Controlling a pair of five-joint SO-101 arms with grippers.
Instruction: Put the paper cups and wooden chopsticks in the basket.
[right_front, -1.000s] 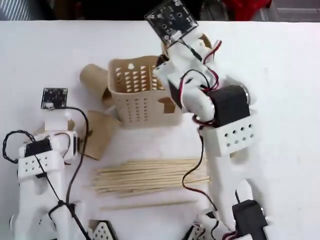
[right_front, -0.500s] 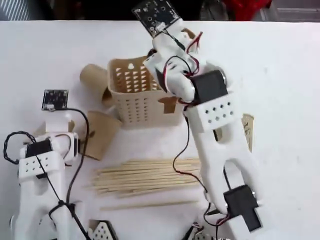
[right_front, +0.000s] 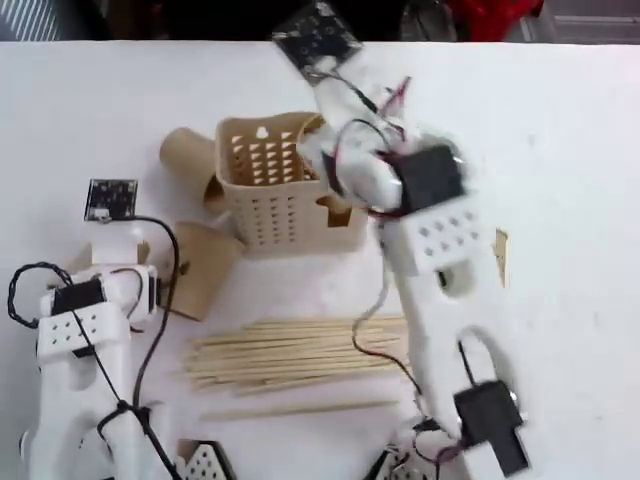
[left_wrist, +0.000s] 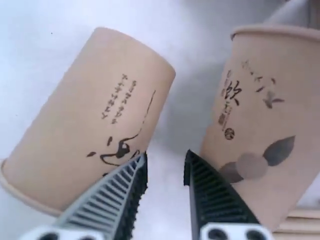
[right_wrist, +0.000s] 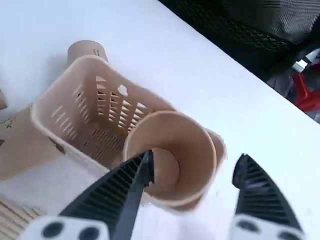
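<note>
The right gripper (right_wrist: 196, 160) has its jaws wide open over a paper cup (right_wrist: 170, 160) at the basket (right_wrist: 75, 107) corner, maybe to drop it in. The left gripper (left_wrist: 165, 156), jaws a little apart and empty, hangs above two lying cups (left_wrist: 85, 120).

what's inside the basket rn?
One paper cup, seemingly in one end of the basket, between the right gripper's open fingers. The rest looks bare. In the high view the right arm covers that end.
</note>
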